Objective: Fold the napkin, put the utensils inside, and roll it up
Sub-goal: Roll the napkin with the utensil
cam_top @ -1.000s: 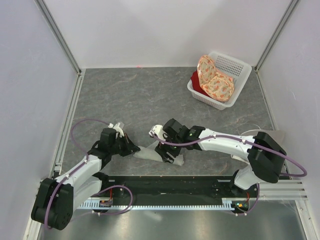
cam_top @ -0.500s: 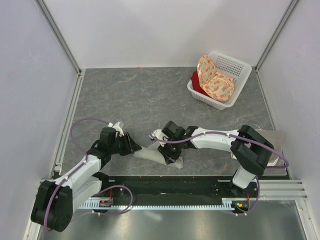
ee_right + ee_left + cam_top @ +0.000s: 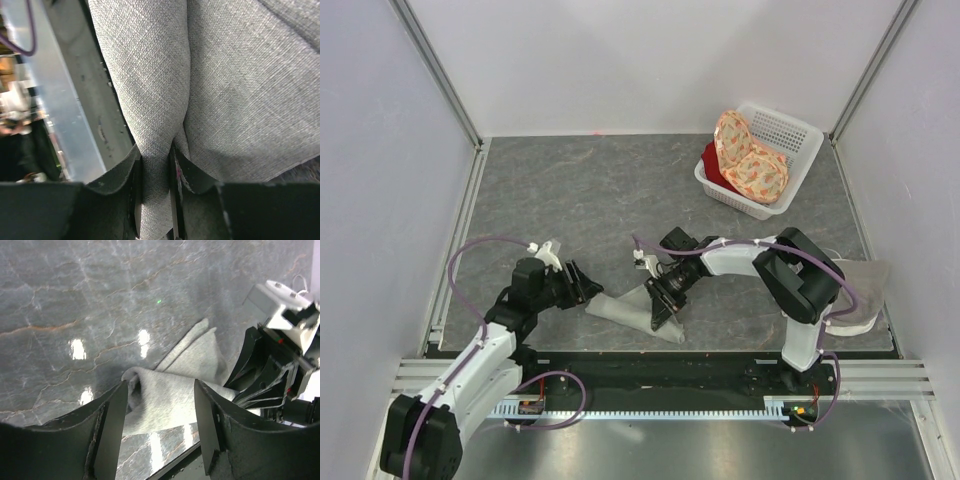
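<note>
- Grey cloth on grey stone, top view first: the napkin (image 3: 635, 308) lies bunched near the front edge of the bench (image 3: 570, 190), between the two arms. Its long axis runs left to right on a slight slant.
- Left pincer (image 3: 582, 290) sits just off the cloth's left end. Right pincer (image 3: 660, 308) is down on its right half, so the right is the one on the cloth.
- Far right corner: a white basket (image 3: 782, 125) with orange floral cloths (image 3: 752, 160), well apart from the action. A paler cloth (image 3: 865, 285) lies by the right arm's base.
- No fork shows in any view, so I can't say whether it is inside the bundle.
- Left wrist view: the pincer is spread wide with nothing held. The napkin's curled left end sits straight ahead, in line with the gap between the fingers (image 3: 111, 430). I can't tell whether it touches. The right pincer is just beyond, at the cloth's far side.
- Right wrist view: jaws are clamped tight on a raised ridge of napkin. Cloth runs up and away from the fingers (image 3: 127, 170) in two broad folds.
- My read: this looks like the rolling stage. The coming move turns on the left pincer going straight ahead onto that curled end while the right pins the other side.
</note>
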Robot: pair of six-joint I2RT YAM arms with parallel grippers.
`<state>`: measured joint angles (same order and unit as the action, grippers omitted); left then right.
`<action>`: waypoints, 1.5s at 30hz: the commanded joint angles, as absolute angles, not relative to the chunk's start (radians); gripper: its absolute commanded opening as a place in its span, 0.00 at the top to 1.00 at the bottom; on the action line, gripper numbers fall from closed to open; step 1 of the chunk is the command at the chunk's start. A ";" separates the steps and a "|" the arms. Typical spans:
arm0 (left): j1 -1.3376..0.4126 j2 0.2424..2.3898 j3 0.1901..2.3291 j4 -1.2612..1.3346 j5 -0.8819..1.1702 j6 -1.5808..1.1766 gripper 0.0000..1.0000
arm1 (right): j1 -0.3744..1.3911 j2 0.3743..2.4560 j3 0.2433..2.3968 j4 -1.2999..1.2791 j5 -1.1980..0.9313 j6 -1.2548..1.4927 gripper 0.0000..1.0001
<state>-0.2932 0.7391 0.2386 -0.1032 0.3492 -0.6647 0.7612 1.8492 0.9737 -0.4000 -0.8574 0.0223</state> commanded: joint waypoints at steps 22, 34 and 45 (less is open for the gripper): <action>-0.293 0.983 0.172 0.206 0.449 -0.630 0.84 | 0.658 1.976 1.077 -0.451 -0.993 -0.011 0.48; -0.293 1.022 0.276 0.010 0.416 -0.650 0.98 | 0.686 1.548 1.045 -0.401 -0.392 0.009 0.29; -0.291 1.101 0.368 -0.132 0.397 -0.647 0.98 | 1.147 1.503 0.974 -0.192 0.221 -0.147 0.22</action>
